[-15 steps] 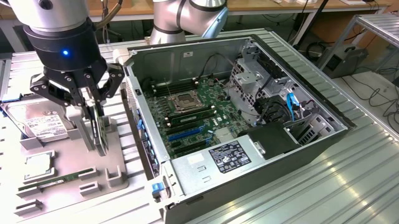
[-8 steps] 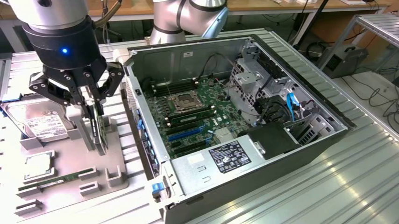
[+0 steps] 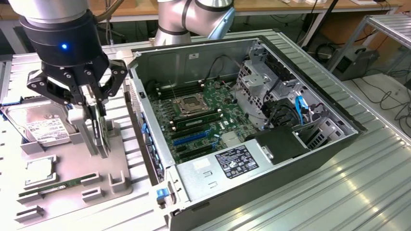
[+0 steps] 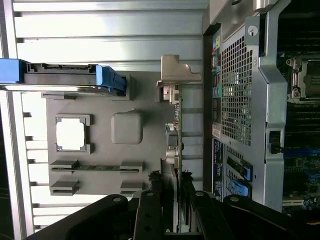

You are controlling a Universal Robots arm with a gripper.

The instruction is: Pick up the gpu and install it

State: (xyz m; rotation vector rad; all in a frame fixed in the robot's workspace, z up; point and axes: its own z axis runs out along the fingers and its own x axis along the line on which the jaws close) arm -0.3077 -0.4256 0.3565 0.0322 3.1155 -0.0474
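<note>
The gripper (image 3: 92, 108) is clamped on the top edge of the gpu (image 3: 99, 132), one finger on each face. The card is thin and dark with a silver end bracket (image 4: 176, 70). It stands on edge in the grey fixture tray (image 3: 70, 168), near the tray's hard drive (image 3: 38, 126).

Tray (image 3: 122, 178) (image 3: 92, 144) set at surface (image 3: 359, 192) edge on exterior view's left; case wall (image 3: 142, 110) raised just beside it, narrow gap left. Hard drive (image 3: 38, 125) stood near hand. Blue slots (image 3: 192, 138) left reachable from above, flanked by drive cage (image 3: 257, 82) and power supply (image 3: 237, 161). Surface left bare at exterior view's right.
</note>
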